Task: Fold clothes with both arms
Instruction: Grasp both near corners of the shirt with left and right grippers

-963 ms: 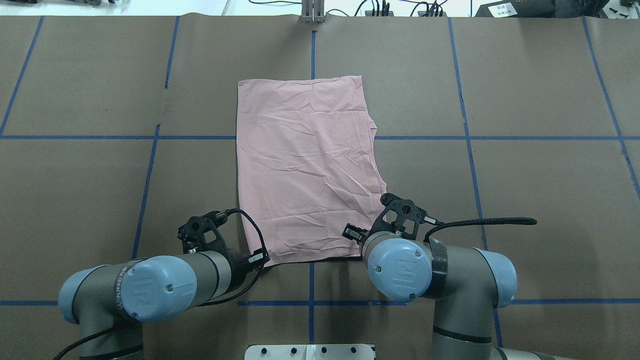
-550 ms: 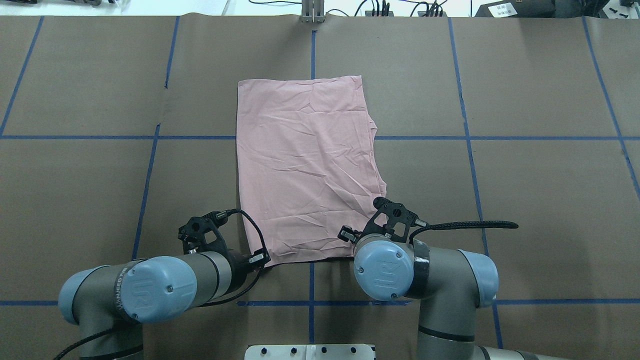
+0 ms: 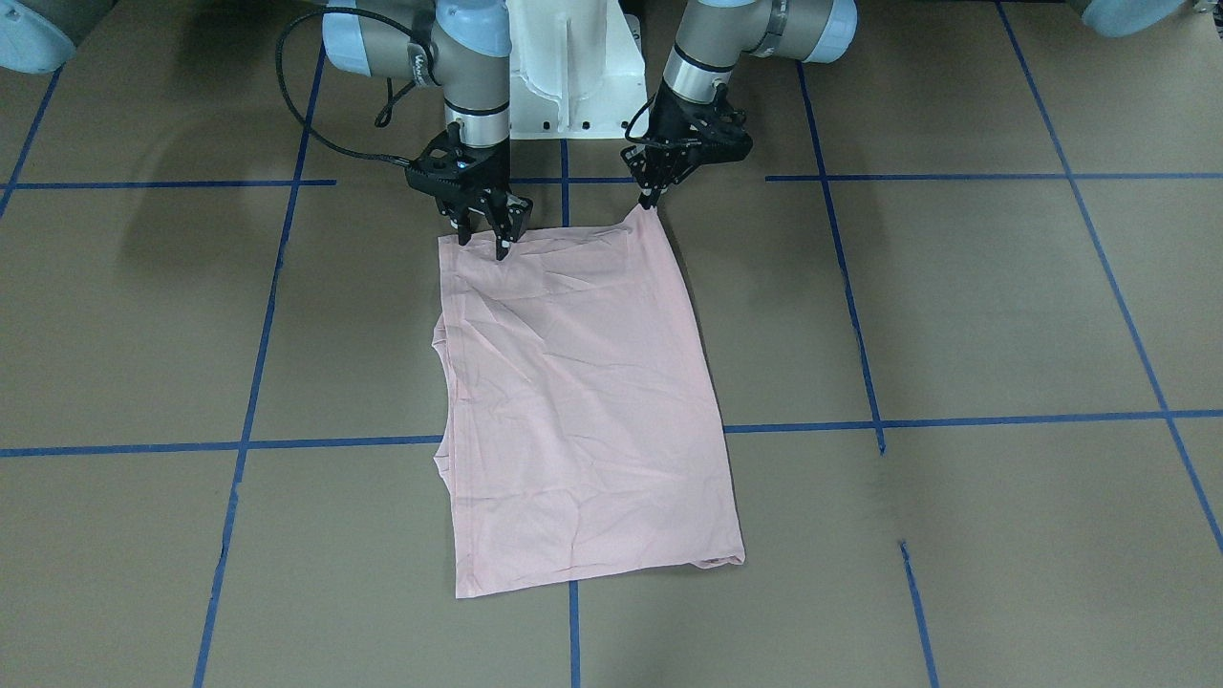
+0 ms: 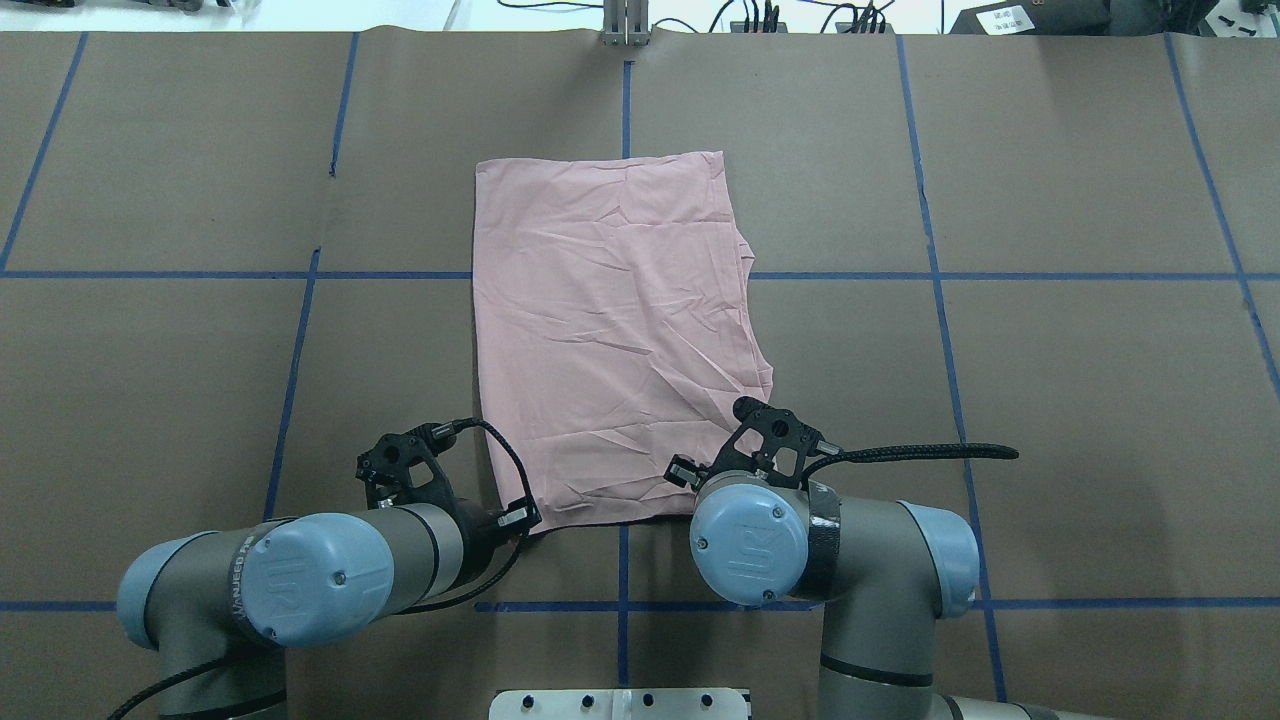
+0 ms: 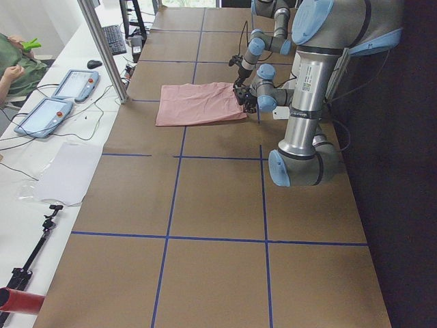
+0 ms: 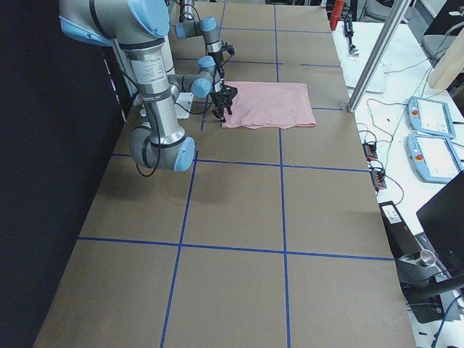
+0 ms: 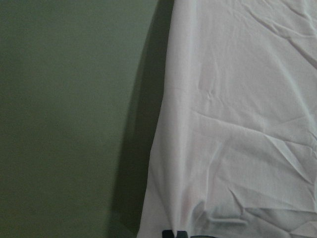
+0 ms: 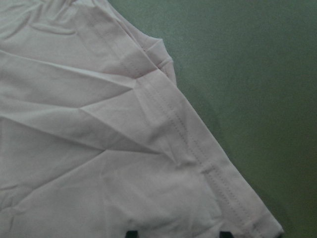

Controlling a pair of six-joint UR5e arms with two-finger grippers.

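The pale pink T-shirt [image 3: 583, 401] lies folded into a long rectangle, plain side up, at the table's middle [image 4: 610, 330]. My left gripper [image 3: 650, 201] is shut on the shirt's near left corner, which is pulled up into a small peak. The left wrist view shows its fingertips [image 7: 174, 234] close together on the cloth [image 7: 237, 124]. My right gripper [image 3: 484, 241] is open, its fingers straddling the near right corner at the hem. The right wrist view shows both tips spread apart over the stitched hem [image 8: 208, 168]. The print is hidden.
The white pedestal [image 3: 564, 67] stands at the near edge between the arms. Blue tape lines [image 4: 622, 100] grid the brown table cover. A side bench with tablets [image 5: 48, 113] runs along the far edge.
My right arm has moved left and inward, bringing its gripper over the shirt's near right corner. The left arm and the shirt have not moved.
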